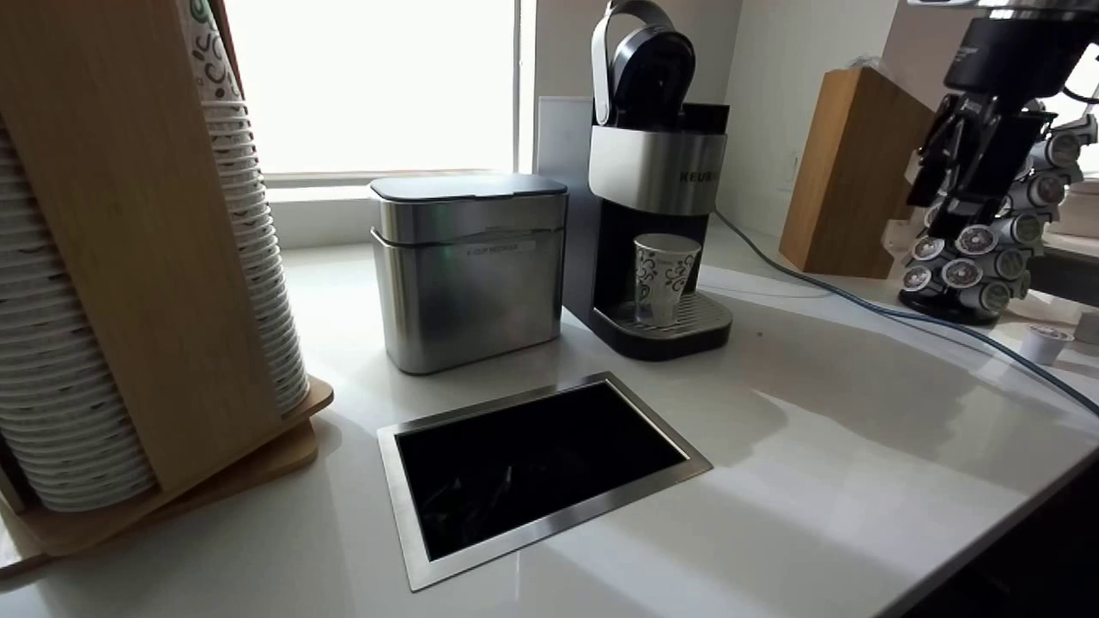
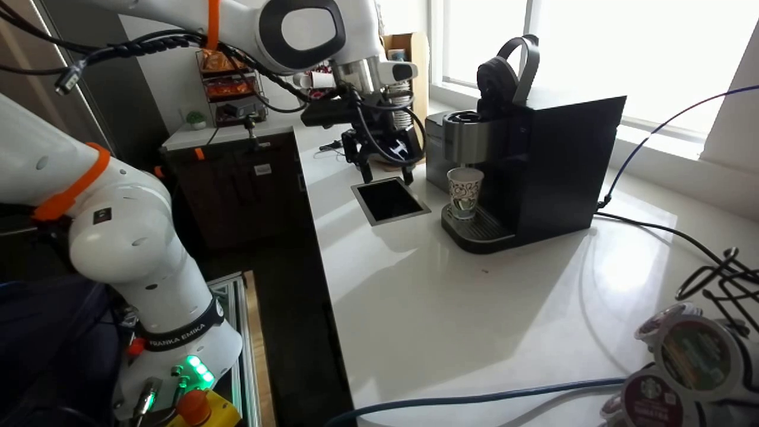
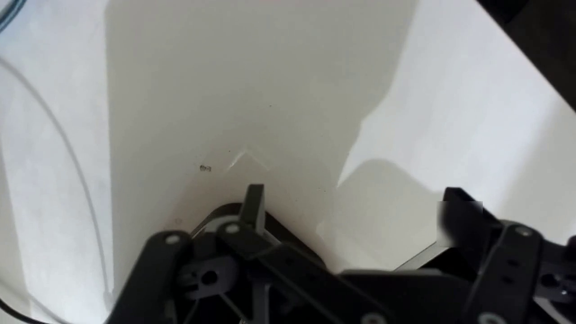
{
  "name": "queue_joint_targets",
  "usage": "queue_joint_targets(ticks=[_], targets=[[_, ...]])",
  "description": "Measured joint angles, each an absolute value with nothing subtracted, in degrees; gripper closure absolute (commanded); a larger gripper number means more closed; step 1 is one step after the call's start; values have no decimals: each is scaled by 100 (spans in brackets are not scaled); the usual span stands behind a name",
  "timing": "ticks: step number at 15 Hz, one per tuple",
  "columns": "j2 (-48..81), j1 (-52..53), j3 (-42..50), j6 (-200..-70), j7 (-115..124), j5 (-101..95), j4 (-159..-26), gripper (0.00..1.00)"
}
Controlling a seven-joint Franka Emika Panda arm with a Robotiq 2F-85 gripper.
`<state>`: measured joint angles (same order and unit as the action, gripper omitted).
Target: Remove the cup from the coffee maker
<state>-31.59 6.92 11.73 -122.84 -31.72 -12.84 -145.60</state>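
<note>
The coffee maker stands on the white counter with its black top and handle raised. On its drip tray sits the cup, a white paper one with dark swirls, upright under the spout; it also shows in an exterior view as the patterned cup. My gripper hangs above the counter on the open side of the machine, apart from the cup. In the wrist view the gripper is spread wide, nothing between its fingers. A corner of the drip tray shows below one finger there; the cup is hidden in that view.
A metal canister flanks the coffee maker. In front of it is a sunken opening with a steel rim. Stacked paper cups fill a wooden holder. Farther off are a pod carousel, a wooden box and a blue cable.
</note>
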Motion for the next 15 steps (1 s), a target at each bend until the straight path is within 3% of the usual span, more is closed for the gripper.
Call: queue_joint_targets(ticks=[2, 7, 15], targets=[[-2917, 773, 1691, -12494, -3994, -1164, -14505, 0], [-2823, 582, 1478, -12704, -4073, -1119, -14475, 0], [-2398, 996, 1842, -16457, -4106, 579, -15573, 0]])
